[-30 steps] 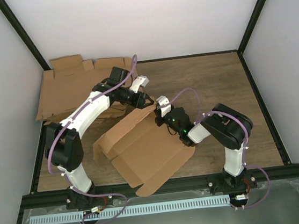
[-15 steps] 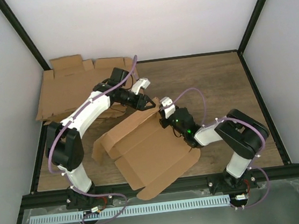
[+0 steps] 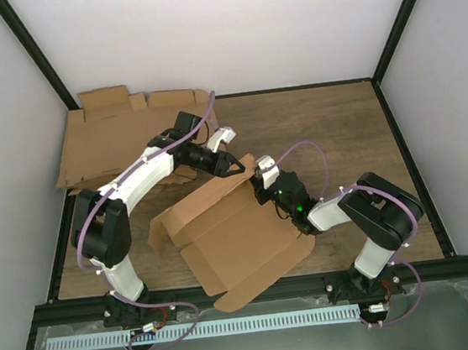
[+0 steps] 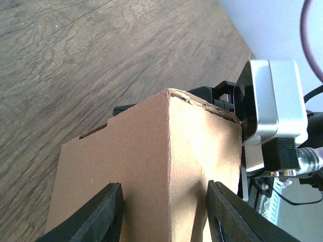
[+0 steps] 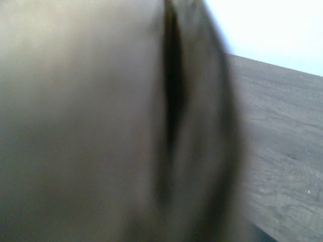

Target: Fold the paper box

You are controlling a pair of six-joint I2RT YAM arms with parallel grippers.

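Note:
The paper box is a brown cardboard die-cut lying partly folded between the arms, with its back left flap raised. In the left wrist view a folded corner of the box stands between the black fingers of my left gripper, which straddles it open. From above, the left gripper is at the top of that raised flap. My right gripper is pressed against the same flap from the right. Its wrist view is filled with blurred cardboard, so its fingers are hidden.
A pile of flat brown cardboard blanks lies at the back left, against the wall and under the left arm. Black frame rails bound the wooden table. The right wrist's camera housing sits just behind the box corner.
The right arm has swung out to the right and its gripper has slid down-right along the flap. The left gripper followed slightly down. The box has shifted a little.

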